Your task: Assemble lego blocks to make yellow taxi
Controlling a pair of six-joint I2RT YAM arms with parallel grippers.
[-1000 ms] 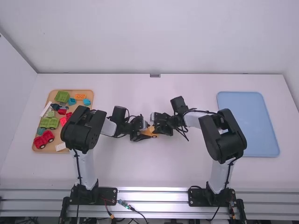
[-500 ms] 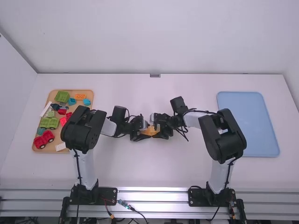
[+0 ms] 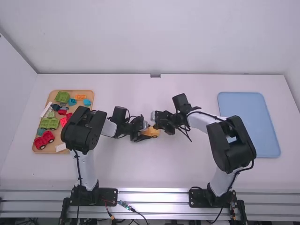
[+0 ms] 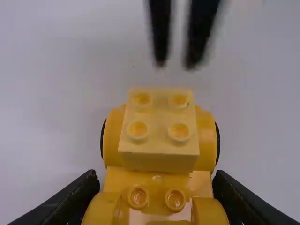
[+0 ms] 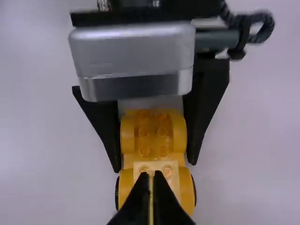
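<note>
In the high view, my left gripper holds the yellow car base near the table's middle. The left wrist view has my left gripper shut on that base, one finger on each side. A pale yellow two-by-two brick sits across the base between its black wheels. My right gripper is just beyond the car in the high view. The right wrist view shows my right gripper shut over the pale brick, its fingertips together with nothing between them.
At the left lies a wooden tray of coloured blocks, including a green piece, a red wheeled piece and an orange brick. A blue tray lies at the right.
My right gripper has risen, and its arm's elbow has swung to the right. More of the car is exposed. My left gripper has kept still.
</note>
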